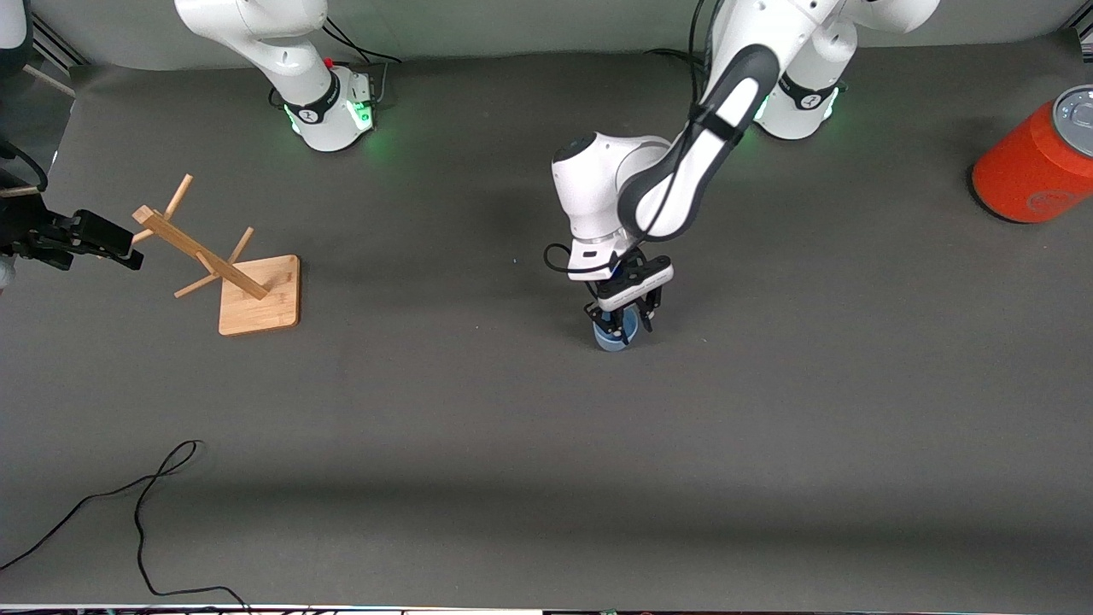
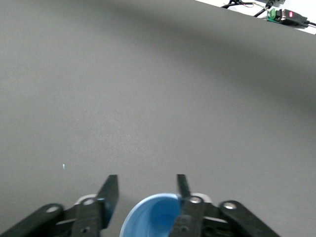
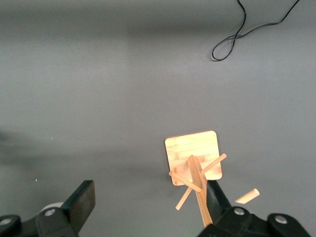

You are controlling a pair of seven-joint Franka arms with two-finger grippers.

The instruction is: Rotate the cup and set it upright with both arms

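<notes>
The pale blue cup (image 1: pixel 612 338) sits on the grey table near the middle. My left gripper (image 1: pixel 622 325) is down over it, open, with a finger on each side. In the left wrist view the cup (image 2: pixel 153 217) shows its open mouth between the fingers (image 2: pixel 109 192); its rim touches one finger and stands apart from the other. My right gripper (image 1: pixel 128 249) is open and empty, up beside the top of the wooden rack (image 1: pixel 230 265) at the right arm's end, and waits. In the right wrist view the gripper (image 3: pixel 150 197) looks down on the rack (image 3: pixel 195 163).
A big orange cylinder (image 1: pixel 1037 162) with a grey lid lies at the left arm's end of the table. A black cable (image 1: pixel 145 512) runs over the table near the front camera's edge and also shows in the right wrist view (image 3: pixel 247 29).
</notes>
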